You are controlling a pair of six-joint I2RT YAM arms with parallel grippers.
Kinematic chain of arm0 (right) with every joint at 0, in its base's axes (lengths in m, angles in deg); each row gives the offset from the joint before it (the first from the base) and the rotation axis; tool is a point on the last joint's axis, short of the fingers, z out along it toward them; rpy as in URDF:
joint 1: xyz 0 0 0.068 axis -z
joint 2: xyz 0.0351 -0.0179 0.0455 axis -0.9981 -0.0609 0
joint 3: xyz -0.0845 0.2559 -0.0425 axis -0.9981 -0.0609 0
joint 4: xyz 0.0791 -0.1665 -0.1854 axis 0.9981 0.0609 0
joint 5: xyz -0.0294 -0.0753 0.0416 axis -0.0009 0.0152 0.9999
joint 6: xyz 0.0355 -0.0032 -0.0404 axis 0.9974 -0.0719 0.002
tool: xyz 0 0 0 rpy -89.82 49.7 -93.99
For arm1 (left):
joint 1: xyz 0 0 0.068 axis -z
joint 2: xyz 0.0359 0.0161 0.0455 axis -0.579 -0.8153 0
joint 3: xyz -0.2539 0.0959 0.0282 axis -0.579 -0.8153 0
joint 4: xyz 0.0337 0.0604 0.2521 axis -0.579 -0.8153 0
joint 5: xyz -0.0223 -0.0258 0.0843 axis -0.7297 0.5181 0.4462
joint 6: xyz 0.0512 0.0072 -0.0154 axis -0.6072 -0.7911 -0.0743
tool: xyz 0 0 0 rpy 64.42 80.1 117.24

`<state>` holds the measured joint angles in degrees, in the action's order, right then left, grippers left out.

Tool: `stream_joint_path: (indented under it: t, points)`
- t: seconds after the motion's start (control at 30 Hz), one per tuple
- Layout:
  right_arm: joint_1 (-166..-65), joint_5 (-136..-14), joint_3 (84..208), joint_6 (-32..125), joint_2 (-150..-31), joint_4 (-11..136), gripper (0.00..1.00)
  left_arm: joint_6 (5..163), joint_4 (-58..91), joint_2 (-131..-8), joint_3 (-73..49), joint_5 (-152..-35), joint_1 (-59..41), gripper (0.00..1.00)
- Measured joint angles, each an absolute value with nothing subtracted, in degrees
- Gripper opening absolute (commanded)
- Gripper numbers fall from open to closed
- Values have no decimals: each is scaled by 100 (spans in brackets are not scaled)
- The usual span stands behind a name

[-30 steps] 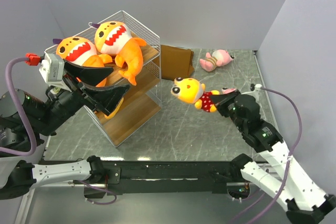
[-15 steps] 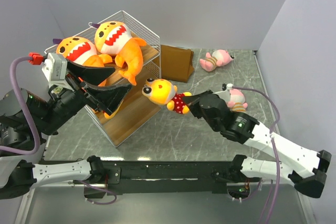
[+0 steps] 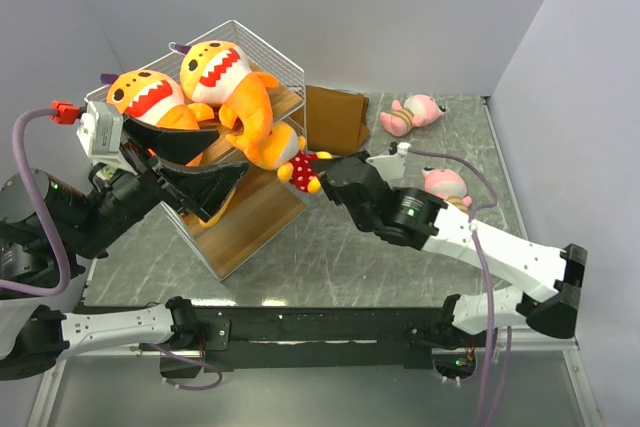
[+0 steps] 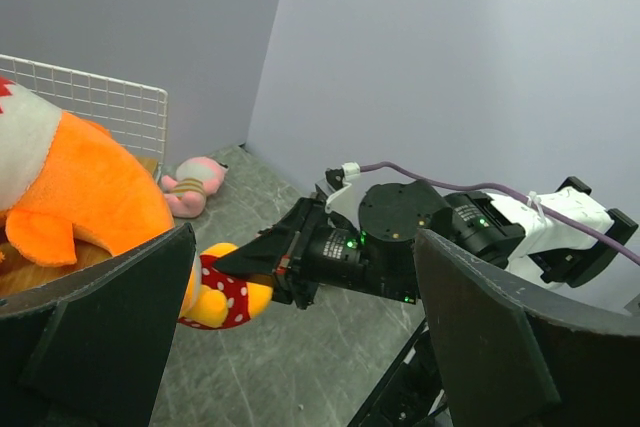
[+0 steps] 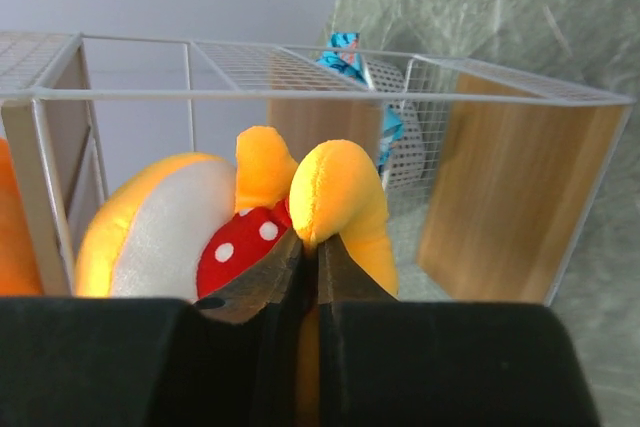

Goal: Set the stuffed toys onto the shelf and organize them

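Pinching the red-dotted toy (image 5: 235, 247) by a yellow leg, my right gripper (image 5: 310, 252) is all but closed and has swung left from mid-table to the shelf (image 3: 255, 212). The toy's head now sits under the right-hand shark (image 3: 245, 107). My wide-open, empty left gripper (image 3: 215, 162) crowds the shelf front, and a pink toy (image 3: 412, 112) waits far right.

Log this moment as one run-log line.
right gripper: shut on red-dotted plush, at shelf | left gripper: open, empty | orange shark plushes: both in top tier | pink plushes: both on table
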<state>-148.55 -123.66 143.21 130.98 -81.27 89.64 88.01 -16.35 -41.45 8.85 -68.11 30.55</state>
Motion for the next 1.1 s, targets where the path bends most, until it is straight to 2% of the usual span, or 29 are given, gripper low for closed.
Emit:
stream_joint_path:
  t: [0.33, 0.47, 0.6, 0.93, 1.1]
  points:
    - [-14947, -12615, 15258, 13465, -9102, 9338, 34, 8838, -1678, -4054, 948, -6842, 3055, 96]
    - [-14955, -12692, 15510, 13529, -9281, 9425, 39, 8838, -1676, -4047, 953, -6842, 3055, 96]
    - [-14964, -12687, 15540, 13472, -9303, 9379, 48, 8838, -1676, -4047, 957, -6842, 3055, 96]
    - [-14964, -12377, 14327, 12427, -8844, 8068, 62, 8836, -1681, -4045, 959, -6838, 3055, 96]
    - [-14949, -12263, 14146, 11717, -8575, 7598, 63, 8836, -1694, -4045, 959, -6833, 3055, 96]
